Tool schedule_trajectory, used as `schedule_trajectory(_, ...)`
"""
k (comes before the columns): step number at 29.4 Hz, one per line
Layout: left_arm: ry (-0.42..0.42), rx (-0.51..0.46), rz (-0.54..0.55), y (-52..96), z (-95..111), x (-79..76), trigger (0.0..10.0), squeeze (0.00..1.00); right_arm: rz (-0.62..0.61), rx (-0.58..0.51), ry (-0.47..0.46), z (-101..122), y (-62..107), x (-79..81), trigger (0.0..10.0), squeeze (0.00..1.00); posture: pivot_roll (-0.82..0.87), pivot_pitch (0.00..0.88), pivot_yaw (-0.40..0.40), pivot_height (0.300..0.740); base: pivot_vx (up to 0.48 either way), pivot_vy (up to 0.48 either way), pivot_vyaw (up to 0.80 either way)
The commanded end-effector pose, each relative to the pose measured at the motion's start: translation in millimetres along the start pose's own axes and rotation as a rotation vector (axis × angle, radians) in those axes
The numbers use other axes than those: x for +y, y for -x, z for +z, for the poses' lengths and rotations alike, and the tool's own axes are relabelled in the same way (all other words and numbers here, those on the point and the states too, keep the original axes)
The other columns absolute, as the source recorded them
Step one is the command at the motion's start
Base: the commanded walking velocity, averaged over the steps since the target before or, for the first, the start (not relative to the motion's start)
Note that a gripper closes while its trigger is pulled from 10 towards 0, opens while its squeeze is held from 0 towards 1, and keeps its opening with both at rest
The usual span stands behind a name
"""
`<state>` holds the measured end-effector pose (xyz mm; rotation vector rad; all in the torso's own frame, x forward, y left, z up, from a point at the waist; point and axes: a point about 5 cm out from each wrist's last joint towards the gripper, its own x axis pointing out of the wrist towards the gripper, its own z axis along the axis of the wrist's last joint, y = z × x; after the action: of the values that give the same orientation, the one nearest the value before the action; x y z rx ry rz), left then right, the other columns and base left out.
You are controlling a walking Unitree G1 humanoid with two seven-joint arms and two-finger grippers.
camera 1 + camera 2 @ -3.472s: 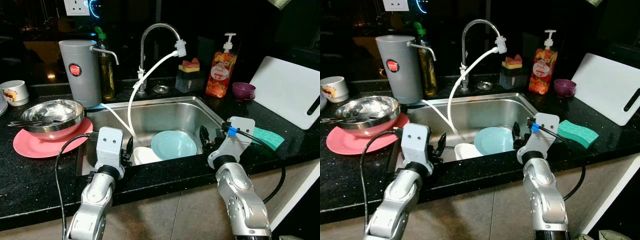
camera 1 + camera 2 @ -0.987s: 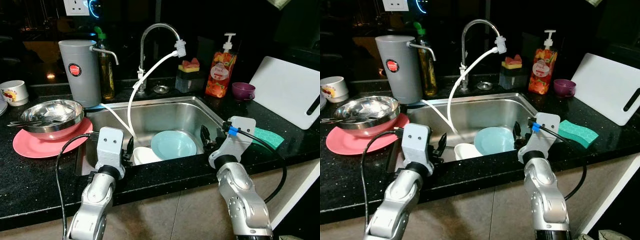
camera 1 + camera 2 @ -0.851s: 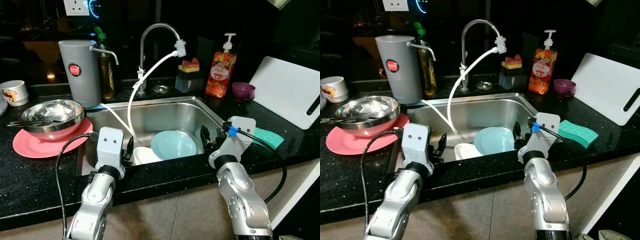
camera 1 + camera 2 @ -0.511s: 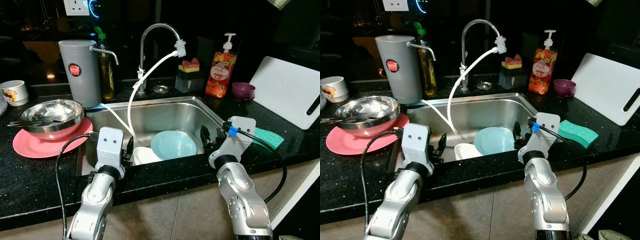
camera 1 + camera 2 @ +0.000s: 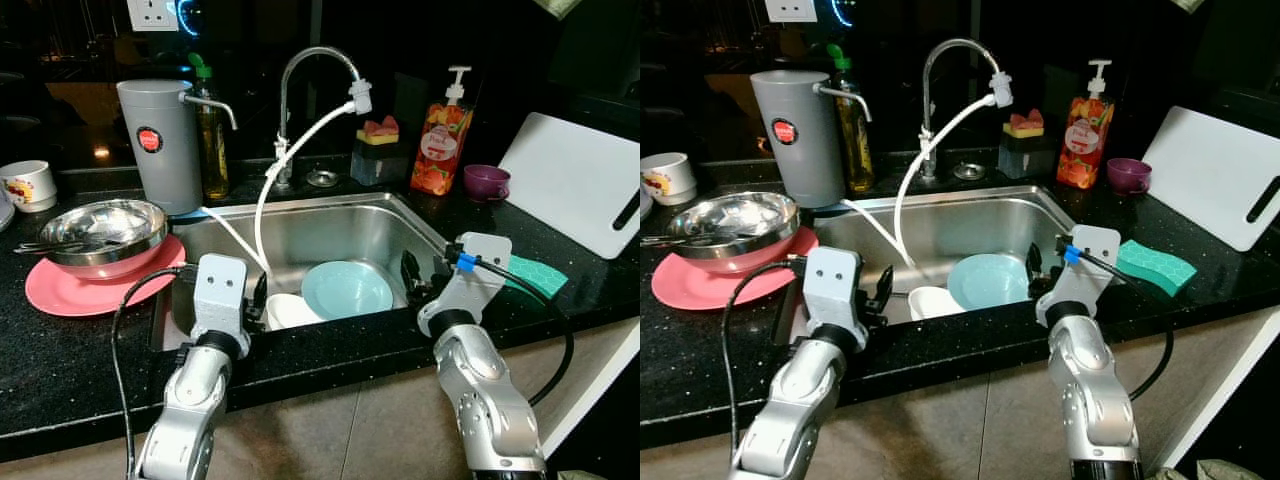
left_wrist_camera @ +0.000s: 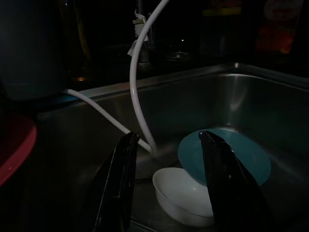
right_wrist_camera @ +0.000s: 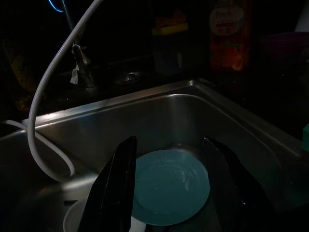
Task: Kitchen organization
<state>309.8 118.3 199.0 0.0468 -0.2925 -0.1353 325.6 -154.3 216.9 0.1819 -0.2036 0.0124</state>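
Resting at lower centre of the frame, a teal plate [image 5: 347, 289] and white bowl [image 5: 291, 310] were held in the sink [image 5: 300, 231], presumably awaiting washing. The left gripper [image 6: 169, 169] and right gripper [image 7: 171, 179] were poised over the near rim, fingers apart, empty, evidently for reaching in.
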Motion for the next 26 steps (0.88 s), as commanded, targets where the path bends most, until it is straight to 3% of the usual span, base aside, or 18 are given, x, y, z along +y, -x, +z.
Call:
schedule_trajectory(1,-0.002,0.005,-0.014,0.4,-2.1,-4.2,10.0,0.0,-0.008,0.0,-0.002,0.9,-1.1,-3.0,10.0,0.0,0.07,0.052,-0.055,0.74,0.0,0.0,0.0)
schedule_trajectory(26,-0.006,0.013,-0.015,0.5,-4.3,-3.9,10.0,0.0,-0.01,-0.002,-0.002,1.4,-0.1,-3.2,10.0,0.0,0.07,0.054,-0.053,0.74,0.0,0.0,0.0)
